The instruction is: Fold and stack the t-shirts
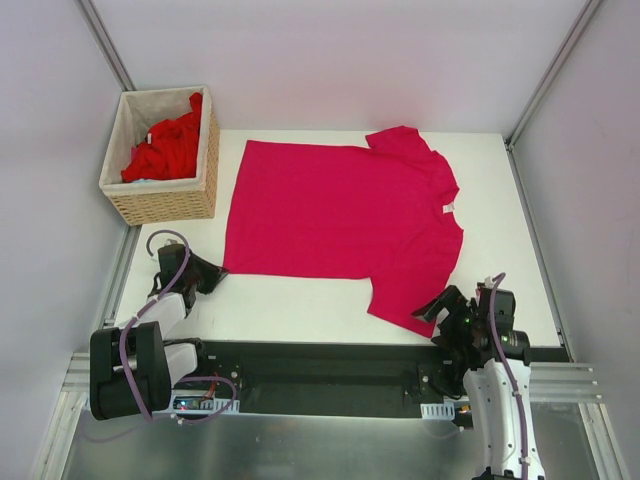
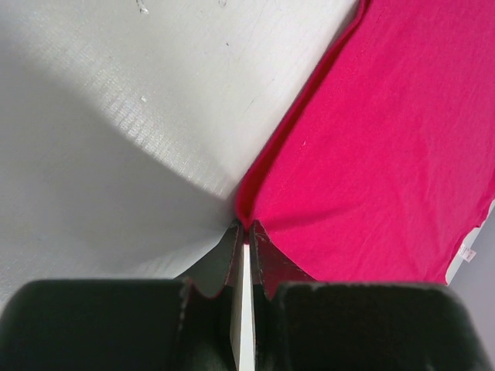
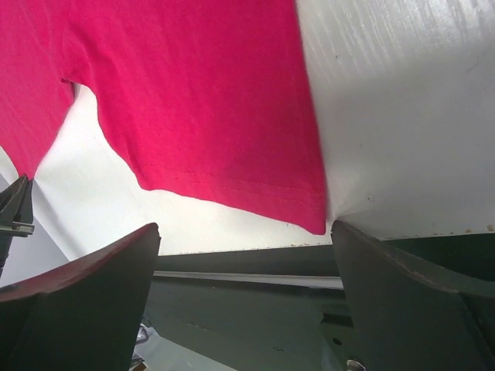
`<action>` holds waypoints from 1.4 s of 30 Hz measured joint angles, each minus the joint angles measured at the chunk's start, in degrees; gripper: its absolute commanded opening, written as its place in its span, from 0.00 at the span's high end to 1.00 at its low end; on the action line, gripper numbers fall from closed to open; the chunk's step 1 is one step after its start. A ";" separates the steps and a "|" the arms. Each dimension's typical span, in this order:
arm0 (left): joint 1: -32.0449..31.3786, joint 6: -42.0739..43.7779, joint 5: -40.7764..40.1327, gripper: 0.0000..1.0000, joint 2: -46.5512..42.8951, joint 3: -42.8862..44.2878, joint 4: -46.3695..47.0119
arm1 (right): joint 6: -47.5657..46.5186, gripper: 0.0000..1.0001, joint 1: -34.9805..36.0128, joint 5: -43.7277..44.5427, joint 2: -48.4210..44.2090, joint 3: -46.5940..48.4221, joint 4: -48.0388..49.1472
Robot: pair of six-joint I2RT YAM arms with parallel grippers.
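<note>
Left gripper [image 1: 207,272] [image 2: 244,230]: jaws are pressing together, pinching the near hem corner of the magenta t-shirt [image 1: 340,210] [image 2: 387,139]. In the left wrist view the cloth is tapering right into the tips.
Left fingers [image 2: 220,267]: dark and hard, with stepped inner edges; a thin pale slit is showing between them lower down.
Right gripper [image 1: 447,308] [image 3: 244,230]: jaws are standing wide apart, gripping nothing, and hanging low over the near sleeve [image 1: 400,300] [image 3: 232,154].
Right fingers [image 3: 93,270]: broad, matte, dark wedges; the sleeve's hem corner is lying just beside the tip of the right-hand one.
Sleeve hem: a double row of stitching is running along the edge, and the cloth is lying flat.
Table [image 1: 300,312] [image 2: 116,116] [image 3: 402,100]: white, faintly ribbed and lightly scuffed.
Cable [image 1: 172,252]: a purple loop is arching over the left wrist.
Wicker basket [image 1: 160,205]: woven, with a pale lining, sitting at the far left just beside the shirt's hem edge and apart from it.
Red t-shirts [image 1: 165,150]: lying crumpled in a heap inside the basket, one fold draping over the far rim.
Magenta t-shirt, position: lying spread flat in the middle of the table, hem toward the left, neck toward the right.
Magenta t-shirt, look: smooth knit with faint creases; a small white neck label [image 1: 449,207] [image 2: 466,251] is showing at the collar.
</note>
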 measured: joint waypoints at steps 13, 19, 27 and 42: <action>0.00 -0.02 0.00 1.00 0.00 0.00 -0.04 | 1.07 0.62 -0.13 1.53 0.00 -0.68 0.00; 0.00 -0.02 0.00 1.00 -0.02 0.00 -0.17 | 1.40 0.70 -0.39 1.97 0.20 -1.25 0.83; 0.37 -0.04 -0.02 1.00 -0.02 0.00 -0.24 | 1.49 0.63 -0.63 2.01 0.96 -1.27 0.85; 0.74 -0.07 -0.04 1.00 -0.35 0.00 -0.68 | 0.79 0.69 -0.79 1.11 6.08 -1.25 1.62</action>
